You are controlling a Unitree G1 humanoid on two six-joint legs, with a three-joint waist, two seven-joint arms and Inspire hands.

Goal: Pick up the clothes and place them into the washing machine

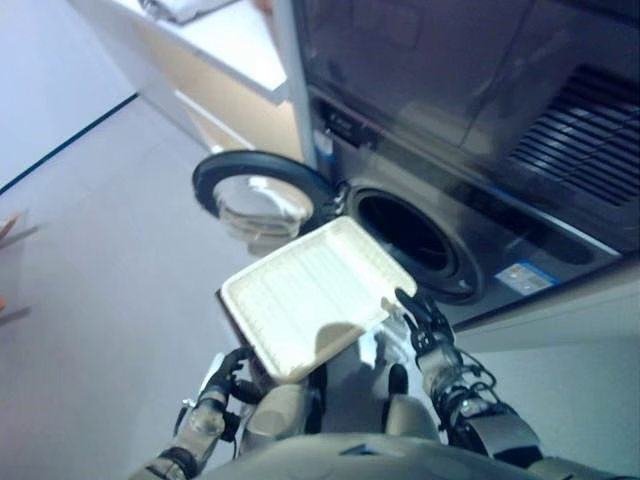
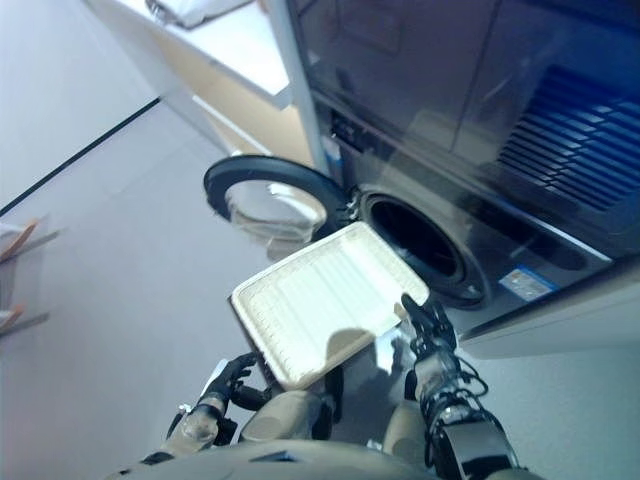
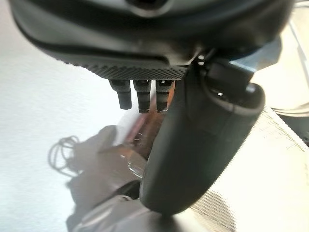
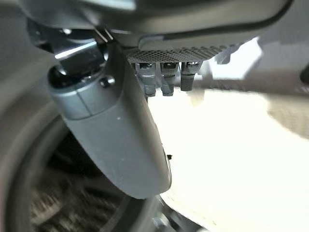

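Note:
The shallow white wicker basket (image 1: 310, 300) rests on the low dark brown box (image 1: 231, 318) in front of the washing machine (image 1: 480, 150). No clothes show in the basket. The round drum opening (image 1: 405, 235) is dark and its door (image 1: 262, 205) stands swung open to the left. My left hand (image 1: 232, 378) is low by the basket's near left corner, fingers relaxed, holding nothing. My right hand (image 1: 425, 322) is at the basket's right edge with fingers straight, pointing toward the machine. The basket also shows past the thumb in the right wrist view (image 4: 231, 159).
A light counter (image 1: 230, 40) with a cabinet below stands to the left of the machine. Pale grey floor (image 1: 100, 260) spreads out to the left. The open door takes up the space between the basket and the cabinet.

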